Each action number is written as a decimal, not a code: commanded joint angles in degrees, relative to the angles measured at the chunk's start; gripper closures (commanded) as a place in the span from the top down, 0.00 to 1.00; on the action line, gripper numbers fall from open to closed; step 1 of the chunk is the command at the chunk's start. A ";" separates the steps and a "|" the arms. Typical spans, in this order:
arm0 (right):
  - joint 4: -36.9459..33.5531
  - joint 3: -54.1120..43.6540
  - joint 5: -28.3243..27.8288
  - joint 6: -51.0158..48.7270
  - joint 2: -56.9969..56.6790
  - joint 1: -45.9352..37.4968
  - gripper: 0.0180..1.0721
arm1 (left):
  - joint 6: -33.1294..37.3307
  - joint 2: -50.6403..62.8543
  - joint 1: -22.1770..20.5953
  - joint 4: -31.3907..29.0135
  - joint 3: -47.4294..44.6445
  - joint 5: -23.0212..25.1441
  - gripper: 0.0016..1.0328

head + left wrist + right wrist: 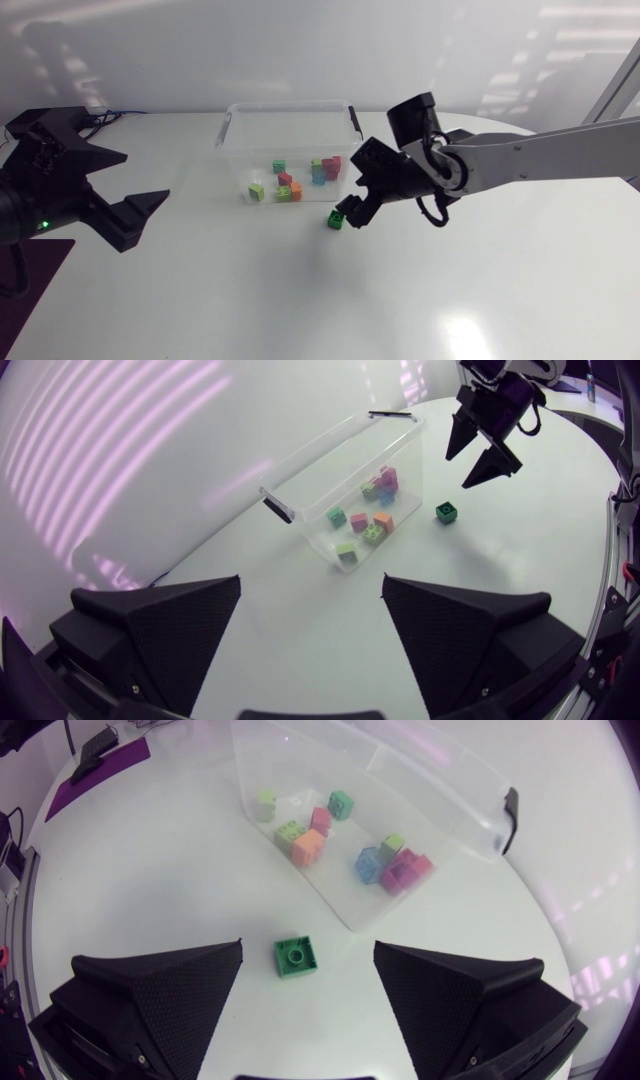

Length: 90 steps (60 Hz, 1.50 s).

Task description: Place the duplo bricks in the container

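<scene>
Under spread right pincer (350, 213), green brick (296, 958) (squarish, apparently), hollow underside up.

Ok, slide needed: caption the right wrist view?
Open black right fingers above a green duplo brick beside the clear plastic container.

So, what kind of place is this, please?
Probably a robotics lab bench: left gripper and right gripper over a white table, a clear container holding coloured duplo bricks, one green brick outside it.

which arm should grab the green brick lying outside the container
Right. The right gripper, open, hangs close over the green brick, which lies on the table beside the container. The left gripper sits far off at the table's side.
</scene>
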 commanded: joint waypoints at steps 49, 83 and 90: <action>2.34 7.11 0.43 -2.69 18.92 1.60 0.36 | -2.30 -8.72 1.76 -1.44 -8.05 -0.56 0.96; -8.65 4.65 4.12 2.49 -8.41 1.33 0.25 | -7.83 -14.43 1.85 0.15 -12.44 -0.74 0.96; -10.67 9.39 4.47 4.16 -9.20 1.51 0.25 | -8.10 -15.75 2.55 0.15 -12.44 -0.82 0.96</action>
